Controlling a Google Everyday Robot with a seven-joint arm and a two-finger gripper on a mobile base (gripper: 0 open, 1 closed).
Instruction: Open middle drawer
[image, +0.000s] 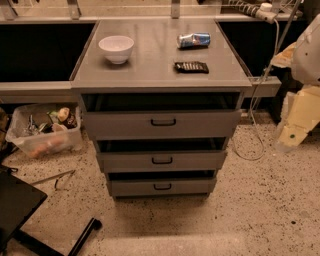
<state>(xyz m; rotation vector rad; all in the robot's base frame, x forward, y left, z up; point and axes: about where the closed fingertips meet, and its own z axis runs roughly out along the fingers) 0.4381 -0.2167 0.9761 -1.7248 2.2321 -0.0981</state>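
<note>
A grey cabinet (160, 75) has three drawer fronts stacked. The middle drawer (200, 161) is the medium-sized front, with a small black loop handle (162, 160). A dark gap shows above it. The tallest front (210, 123) is above it and the shortest (195, 187) below, each with a dark gap over it too. My gripper (296, 125) is a pale shape at the right edge of the view, well to the right of the drawers and apart from all the handles.
On the cabinet top lie a white bowl (116, 48), a tipped can (193, 40) and a dark packet (191, 66). A clear plastic bin (42, 130) stands on the floor at left. A cable (252, 145) loops at right. A black stand (20, 210) is at lower left.
</note>
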